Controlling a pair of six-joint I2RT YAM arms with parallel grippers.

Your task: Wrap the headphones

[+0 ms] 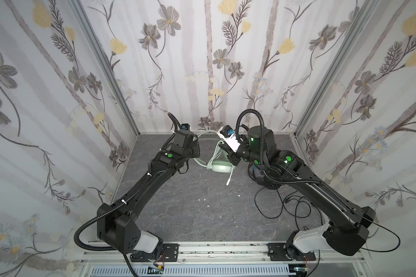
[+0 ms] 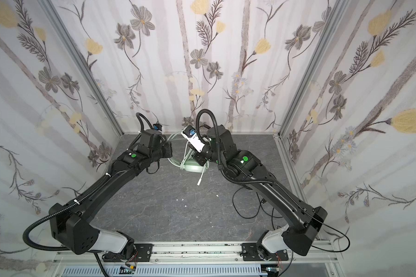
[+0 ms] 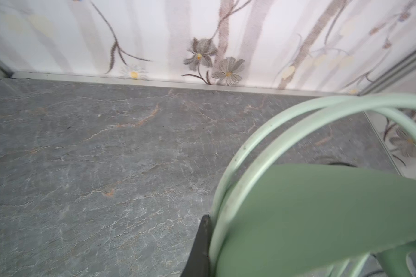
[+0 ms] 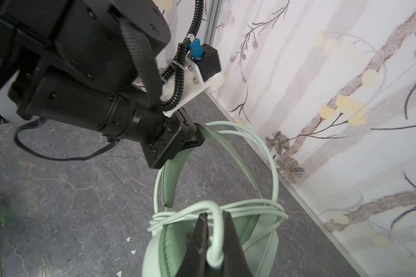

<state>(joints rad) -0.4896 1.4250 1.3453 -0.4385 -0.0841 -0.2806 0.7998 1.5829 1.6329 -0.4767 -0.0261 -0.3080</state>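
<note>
Mint headphones (image 4: 259, 242) upright: L gripper (image 4: 198, 134) pinches headband (image 4: 175, 177) top, R gripper (image 4: 214, 214) pinches cable (image 4: 250, 206) by earcups, nearer wraps

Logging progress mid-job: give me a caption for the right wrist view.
The right end effector pinches the cable looped around the mint headphones while the left end effector grips the headband.

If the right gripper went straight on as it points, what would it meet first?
Probably the cable, wound across the mint headset just past the tips of the right gripper, which pinches it; depth unclear.
</note>
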